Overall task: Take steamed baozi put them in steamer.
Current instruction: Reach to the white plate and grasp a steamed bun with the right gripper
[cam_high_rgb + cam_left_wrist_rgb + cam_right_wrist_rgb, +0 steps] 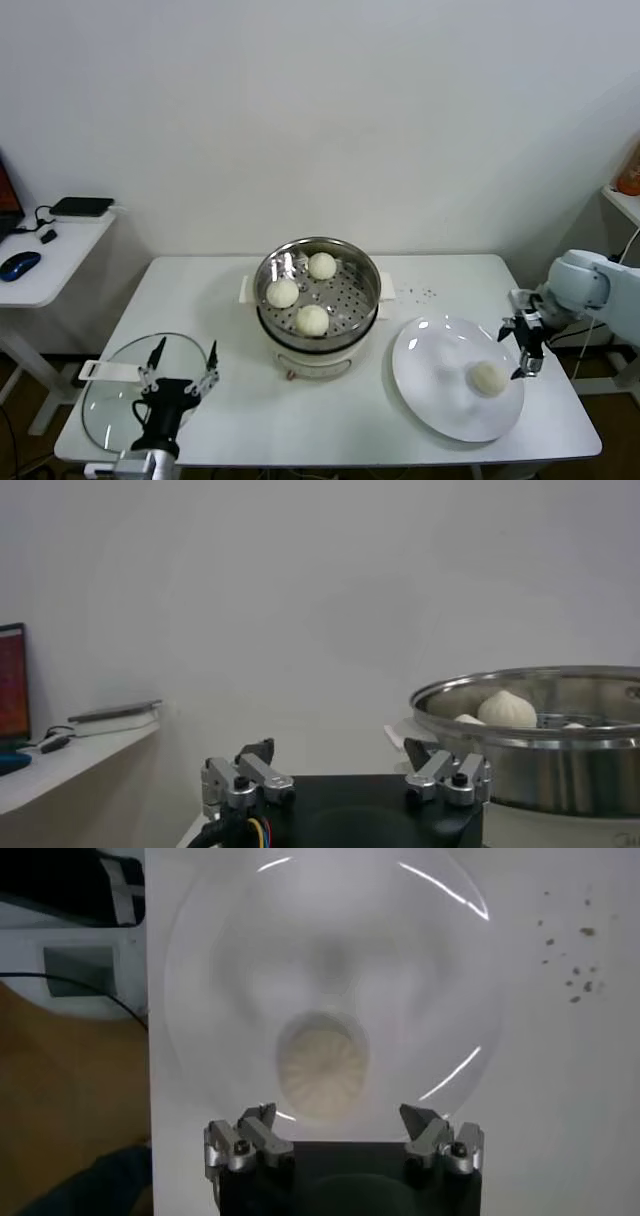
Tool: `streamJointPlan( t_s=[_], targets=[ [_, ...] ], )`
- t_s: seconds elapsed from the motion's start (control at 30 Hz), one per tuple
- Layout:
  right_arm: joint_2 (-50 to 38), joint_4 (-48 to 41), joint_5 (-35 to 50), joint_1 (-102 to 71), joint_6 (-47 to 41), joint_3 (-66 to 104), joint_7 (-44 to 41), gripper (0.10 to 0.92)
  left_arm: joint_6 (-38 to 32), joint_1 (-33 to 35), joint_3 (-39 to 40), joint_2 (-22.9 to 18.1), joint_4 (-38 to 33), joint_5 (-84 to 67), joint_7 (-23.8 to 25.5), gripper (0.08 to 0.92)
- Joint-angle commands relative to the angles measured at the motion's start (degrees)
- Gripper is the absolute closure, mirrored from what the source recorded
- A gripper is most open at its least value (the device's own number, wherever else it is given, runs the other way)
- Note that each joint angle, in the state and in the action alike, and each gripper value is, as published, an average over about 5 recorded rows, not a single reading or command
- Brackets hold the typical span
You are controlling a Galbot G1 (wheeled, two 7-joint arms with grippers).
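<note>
Baozi count first: three of the steamed baozi are sitting in the steamer (318, 290), one at the back (322, 265), one on the left (282, 293) and one at the front (312, 319), all apart from each other on the perforated floor. The fourth baozi (487, 377) is on the white plate (430, 380), toward its right side. They're smooth, round and off-white; from your right wrist view that last one (321, 1066) shows fine pleats radiating from the middle, though it's blurry so I'm only fairly sure of that.

Your right hand (525, 345) is hovering just beside the plate's right edge, above that bun, fingers spread wide with nothing in them. Your left hand (180, 372) is parked near the front left of the bench, over the edge of the glass lid (115, 395), also wide open and empty.

Hard to see: from the left wrist view the steamer wall (560, 750) hides most of the buns, only their tops poke above the rim. The right arm is cut off at the frame edge.

The bench (230, 420) is white, with a few dark specks (420, 293) behind the plate. Plain white wall behind, and a side desk (45, 270) on the left with a blue mouse (18, 265).
</note>
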Motion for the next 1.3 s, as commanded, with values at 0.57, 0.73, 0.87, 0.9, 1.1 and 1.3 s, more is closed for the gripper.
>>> streamJointPlan(
  t_s=[0.57,0.73,0.87,0.9,1.1,1.3],
  targets=[
    [3.8,-3.8,-4.6,-14.2,-0.4,10.5,2.6,0.203,-0.3,0.0,-0.3,-0.1,1.0,0.1,-0.1,0.177],
    [4.4,-4.3,-4.9,-14.5,-0.4,10.7,2.5,0.203,-0.3,0.0,-0.2,-0.1,1.1,0.0,-0.1,0.177],
    [4.6,-4.4,-5.0,-14.8,-0.4,10.9,2.3,0.203,-0.3,0.0,-0.3,-0.1,1.0,0.0,-0.1,0.177],
    [4.6,-4.5,-5.0,-15.0,-0.4,11.0,2.2,0.203,-0.3,0.0,-0.3,-0.1,1.0,0.0,-0.1,0.177],
    [4.8,-4.7,-5.3,-15.5,-0.5,11.7,1.9,0.212,-0.4,0.0,-0.2,-0.2,1.1,0.0,-0.1,0.177],
    [4.9,-4.7,-5.2,-15.5,-0.5,12.0,1.5,0.330,-0.4,0.0,-0.2,-0.2,1.2,0.0,-0.1,0.177]
  ],
)
